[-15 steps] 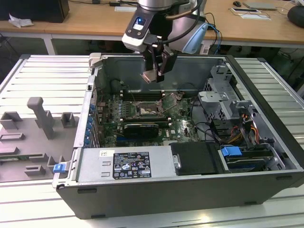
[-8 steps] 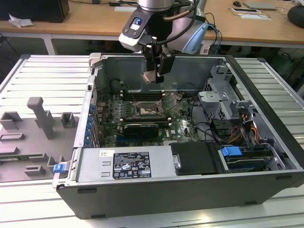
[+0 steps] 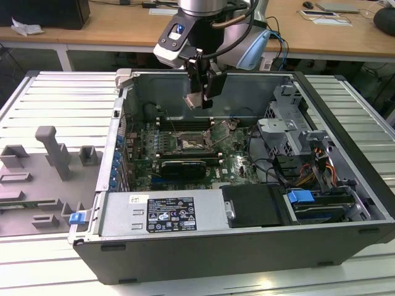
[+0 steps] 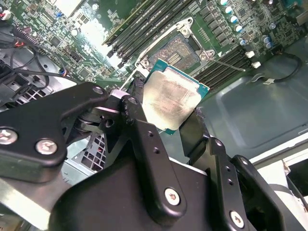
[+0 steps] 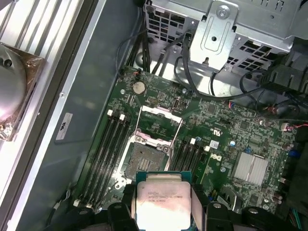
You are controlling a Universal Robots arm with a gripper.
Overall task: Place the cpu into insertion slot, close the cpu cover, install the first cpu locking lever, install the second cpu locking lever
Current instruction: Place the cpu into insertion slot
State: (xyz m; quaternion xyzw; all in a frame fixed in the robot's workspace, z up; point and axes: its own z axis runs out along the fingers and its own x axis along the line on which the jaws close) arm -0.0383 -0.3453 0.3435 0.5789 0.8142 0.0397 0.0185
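Cpu [image 3: 195,100] hangs clamped in the gripper [image 3: 202,97] above the open computer case [image 3: 234,254] in the exterior view, with the insertion slot [image 3: 191,143] at its 6 o'clock. In the second wrist view, black fingers [image 4: 144,134] pinch its edges, clear of the bare slot. In the first wrist view, the cpu cover [image 5: 161,120] stands swung open beside the slot.

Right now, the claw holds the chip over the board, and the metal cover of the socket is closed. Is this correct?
Not quite: the cover is open. The first wrist view shows it swung back off the socket, which lies bare. Corrected: the claw holds the chip over the board, and the metal cover of the socket is open.
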